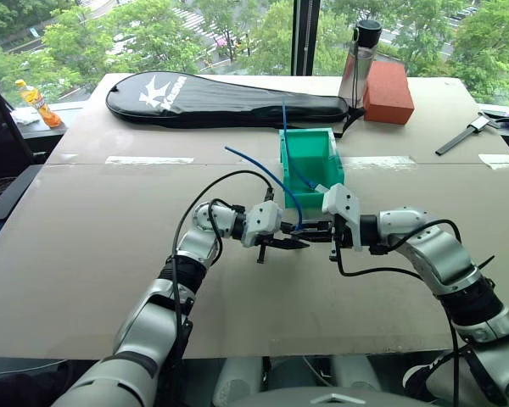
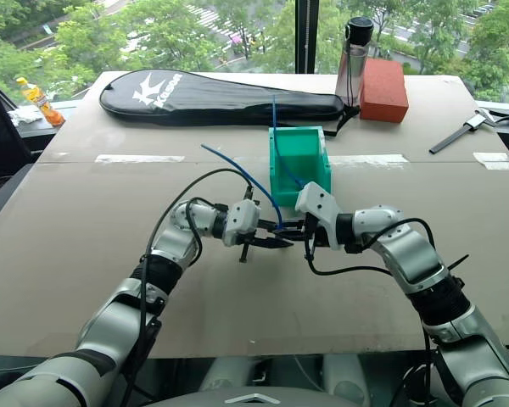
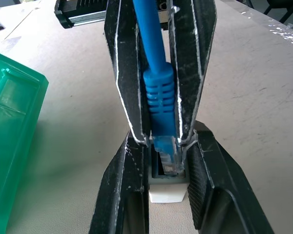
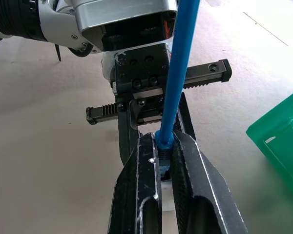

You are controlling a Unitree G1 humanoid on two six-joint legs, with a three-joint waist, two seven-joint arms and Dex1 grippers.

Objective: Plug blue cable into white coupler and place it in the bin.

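Mid-table, just in front of the bin point(image 1: 308, 157), both grippers meet tip to tip above the brown tabletop point(image 1: 93, 246).

Left gripper point(image 1: 290, 243): fingers nearly closed, clamped on the white coupler point(image 3: 167, 194), socket facing the other arm. In the left wrist view the coupler sits wedged between its two black fingers point(image 3: 122, 195).

Right gripper point(image 1: 321, 230): fully closed on the blue boot of the blue cable point(image 1: 276, 182), just behind the clear plug point(image 3: 167, 157). Plug tip is at the mouth of the coupler socket; can't tell how far in it's seated.

Cable runs up from the pinch point and arcs away over the table toward the robot's left, free end in the air. A second blue cable point(image 1: 287, 140) stands in the bin.

Behind the bin: black racket bag point(image 1: 220, 100), then water bottle point(image 1: 359, 64) and red brick point(image 1: 387, 91) touching each other.
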